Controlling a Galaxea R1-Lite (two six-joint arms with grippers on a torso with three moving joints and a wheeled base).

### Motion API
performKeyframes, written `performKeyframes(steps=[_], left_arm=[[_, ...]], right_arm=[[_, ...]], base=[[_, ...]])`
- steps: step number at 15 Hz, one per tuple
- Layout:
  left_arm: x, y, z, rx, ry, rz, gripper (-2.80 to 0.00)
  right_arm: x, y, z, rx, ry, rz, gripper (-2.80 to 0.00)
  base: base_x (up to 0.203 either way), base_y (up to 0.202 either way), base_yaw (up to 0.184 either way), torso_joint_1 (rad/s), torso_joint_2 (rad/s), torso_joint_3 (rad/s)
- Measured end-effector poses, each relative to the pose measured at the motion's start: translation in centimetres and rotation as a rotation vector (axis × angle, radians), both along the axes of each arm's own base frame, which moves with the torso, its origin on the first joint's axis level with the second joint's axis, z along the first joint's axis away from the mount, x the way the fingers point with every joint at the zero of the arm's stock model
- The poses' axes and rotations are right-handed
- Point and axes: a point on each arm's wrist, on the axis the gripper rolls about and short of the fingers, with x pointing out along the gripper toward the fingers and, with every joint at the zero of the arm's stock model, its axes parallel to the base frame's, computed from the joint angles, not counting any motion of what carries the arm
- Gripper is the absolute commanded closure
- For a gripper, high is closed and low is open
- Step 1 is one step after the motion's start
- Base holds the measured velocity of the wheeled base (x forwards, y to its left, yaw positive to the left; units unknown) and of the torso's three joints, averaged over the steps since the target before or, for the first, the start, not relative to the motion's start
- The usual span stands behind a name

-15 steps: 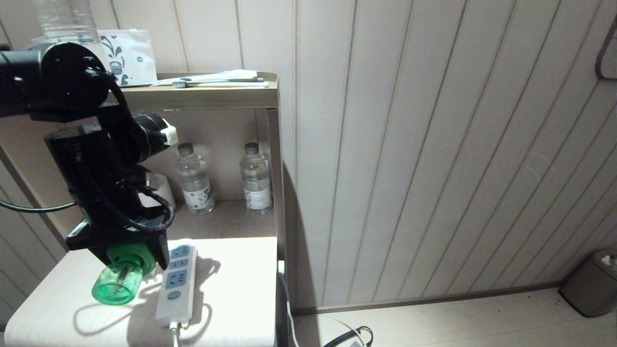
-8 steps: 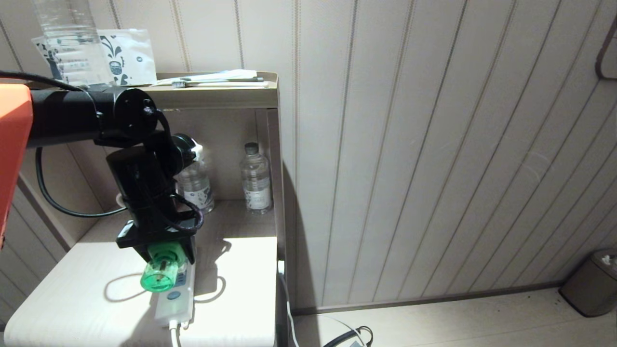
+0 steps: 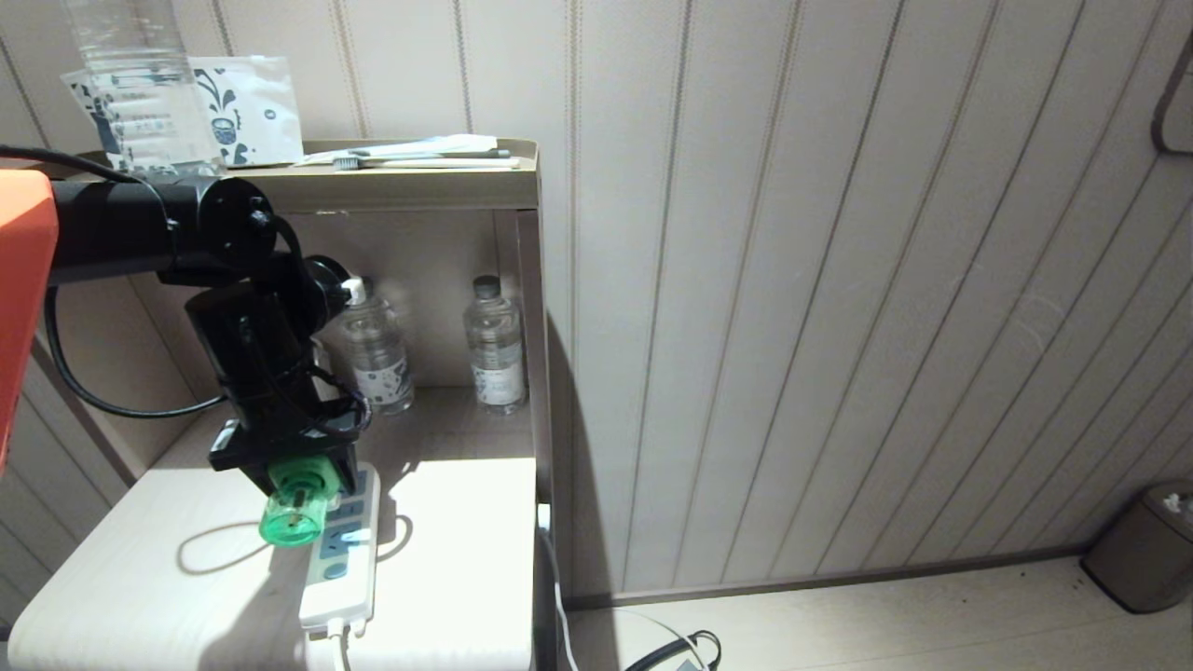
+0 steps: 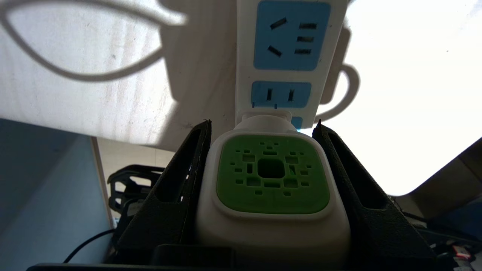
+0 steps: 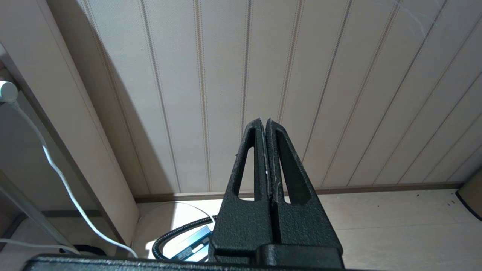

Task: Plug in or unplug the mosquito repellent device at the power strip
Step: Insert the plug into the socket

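My left gripper (image 3: 300, 482) is shut on the mosquito repellent device (image 3: 296, 508), whose green bottle points out towards the head camera. It hangs over the far end of the power strip (image 3: 337, 568), which lies on the white table (image 3: 140, 596). In the left wrist view the black fingers (image 4: 180, 188) press both white sides of the device (image 4: 271, 177). Its plug end meets the strip (image 4: 290, 37) just below the two-pin socket face; the pins are hidden. My right gripper (image 5: 265, 121) is parked low, shut and empty, facing the panelled wall.
Two clear water bottles (image 3: 494, 349) (image 3: 377, 359) stand in the shelf niche behind the table. The upper shelf (image 3: 410, 186) carries a toothbrush and packets. The strip's white cable (image 3: 334, 643) runs off the front edge. A small bin (image 3: 1142, 545) stands on the floor, far right.
The left arm has carried the device from the table's left side to the right, over the far end of the strip. The grip has not changed. The right arm is still.
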Motion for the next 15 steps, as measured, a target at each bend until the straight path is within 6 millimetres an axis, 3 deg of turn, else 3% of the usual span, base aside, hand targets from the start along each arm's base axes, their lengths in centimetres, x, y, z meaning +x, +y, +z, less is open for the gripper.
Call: performKeyframes(steps=[15], left_arm=[[0.22, -0.43, -0.27, -0.010, -0.008, -0.009, 0.00]], right_arm=[[0.00, 0.00, 0.00, 0.000, 0.000, 0.000, 0.00]], base=[[0.000, 0.000, 0.000, 0.000, 0.00, 0.000]])
